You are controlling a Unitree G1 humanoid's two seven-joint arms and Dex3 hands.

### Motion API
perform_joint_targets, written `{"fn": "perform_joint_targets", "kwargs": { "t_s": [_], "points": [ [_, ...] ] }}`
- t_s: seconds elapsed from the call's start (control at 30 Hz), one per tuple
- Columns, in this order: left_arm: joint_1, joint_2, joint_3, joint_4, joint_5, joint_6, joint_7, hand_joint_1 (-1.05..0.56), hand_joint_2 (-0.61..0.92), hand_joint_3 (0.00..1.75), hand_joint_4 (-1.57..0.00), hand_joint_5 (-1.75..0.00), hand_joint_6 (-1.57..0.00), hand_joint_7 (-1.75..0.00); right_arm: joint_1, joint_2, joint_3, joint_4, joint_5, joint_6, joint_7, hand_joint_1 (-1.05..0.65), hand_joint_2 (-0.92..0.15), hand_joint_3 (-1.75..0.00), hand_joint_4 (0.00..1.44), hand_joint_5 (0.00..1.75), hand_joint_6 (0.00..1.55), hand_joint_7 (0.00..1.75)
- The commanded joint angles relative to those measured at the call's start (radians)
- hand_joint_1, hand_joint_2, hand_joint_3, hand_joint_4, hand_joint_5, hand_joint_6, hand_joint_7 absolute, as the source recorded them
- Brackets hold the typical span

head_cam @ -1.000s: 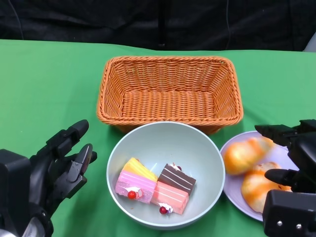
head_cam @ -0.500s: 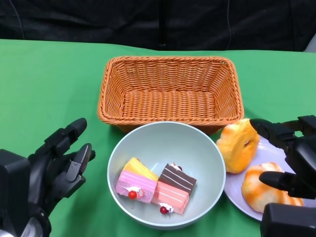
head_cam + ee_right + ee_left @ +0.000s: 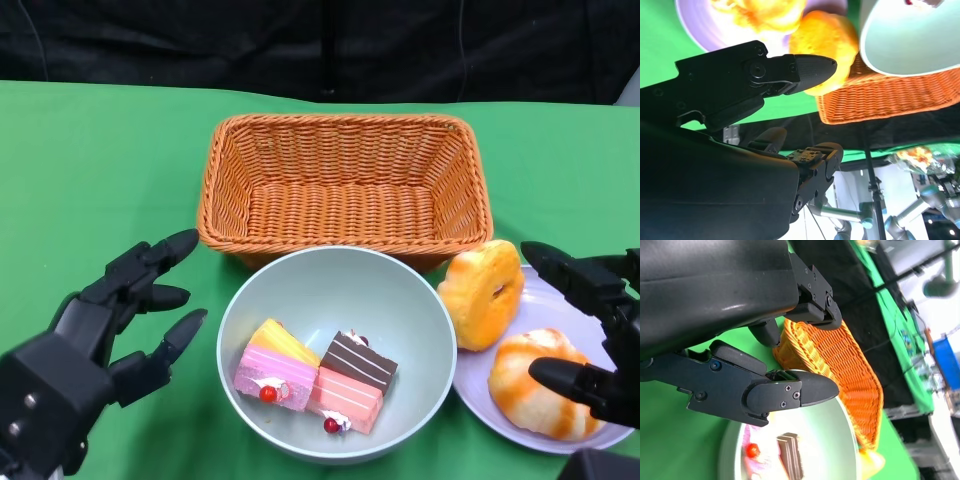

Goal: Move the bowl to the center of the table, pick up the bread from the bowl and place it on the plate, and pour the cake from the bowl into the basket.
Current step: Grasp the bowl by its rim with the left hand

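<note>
Bowl [image 3: 337,352] with the three cake slices [image 3: 314,376] sits mid-table, right in front of the basket [image 3: 344,187], rim nearly touching it. Both breads are out: one lies on the plate [image 3: 590,435], the other bread [image 3: 483,294] stands on edge at the plate's rim, beside the bowl. Left hand [image 3: 120,318] hovers just left of the bowl, fingers spread, empty, so I'd guess it takes the pour. Right hand [image 3: 590,330] is wide too, over the plate.
</note>
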Motion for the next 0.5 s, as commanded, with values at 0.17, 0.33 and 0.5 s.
{"fn": "perform_joint_targets", "kwargs": {
  "t_s": [0.17, 0.33, 0.5],
  "points": [
    [-0.014, 0.161, 0.009, 0.05, 0.097, -0.274, -0.057, -0.53, 0.92, 0.36, -0.04, -1.24, -0.33, -0.37, 0.073, 0.042, -0.032, 0.0, 0.09, -0.087, -0.072, -0.6, -0.92, -0.32, 0.24, 0.76, 0.41, 0.08],
    [-0.013, 0.274, 0.033, 0.092, 0.156, -0.487, -0.069, -0.48, 0.92, 0.19, -0.03, -1.24, -0.3, -0.56, 0.086, 0.073, -0.029, 0.04, 0.131, -0.138, -0.11, -0.55, -0.92, -0.28, 0.26, 0.76, 0.45, 0.1],
    [0.013, 0.344, 0.046, 0.087, 0.182, -0.642, -0.076, -0.47, 0.91, 0.07, 0.0, -1.2, -0.32, -0.6, 0.08, 0.088, -0.027, 0.052, 0.136, -0.149, -0.115, -0.54, -0.92, -0.29, 0.26, 0.76, 0.45, 0.09]
  ]
}}
